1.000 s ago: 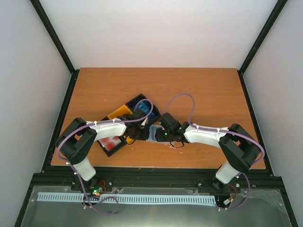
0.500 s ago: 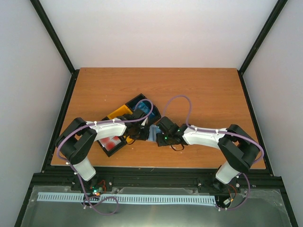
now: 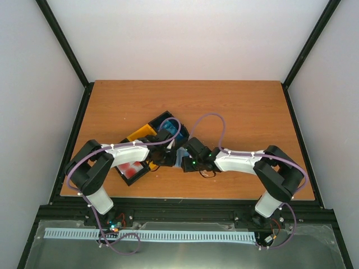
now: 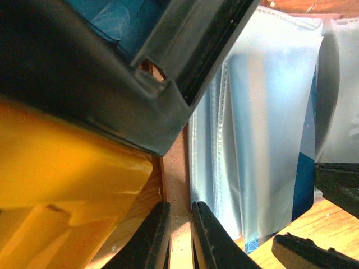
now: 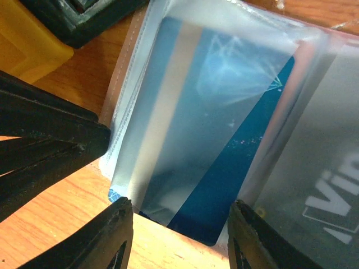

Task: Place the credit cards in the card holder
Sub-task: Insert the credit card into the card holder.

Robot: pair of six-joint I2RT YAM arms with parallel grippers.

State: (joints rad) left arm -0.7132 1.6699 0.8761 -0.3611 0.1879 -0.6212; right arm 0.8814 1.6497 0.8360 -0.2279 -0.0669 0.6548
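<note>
Card holder point(image 4: 263, 129) lies open on the table point(image 3: 241, 106) against the black bin point(image 4: 84, 73), a blue card point(image 5: 224, 185) partway in its clear pocket. Both arms reach inward and low. The left gripper point(image 4: 178, 212) pinches the holder's tan edge, while the right gripper point(image 5: 180, 217) is spread astride the card's protruding end, clamping nothing.

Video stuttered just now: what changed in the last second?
The right gripper has crept left toward the card holder; its open fingers straddle the blue card, which sits partly inside a pocket. The left gripper stays pinched on the holder's edge, and the bins haven't moved.
</note>
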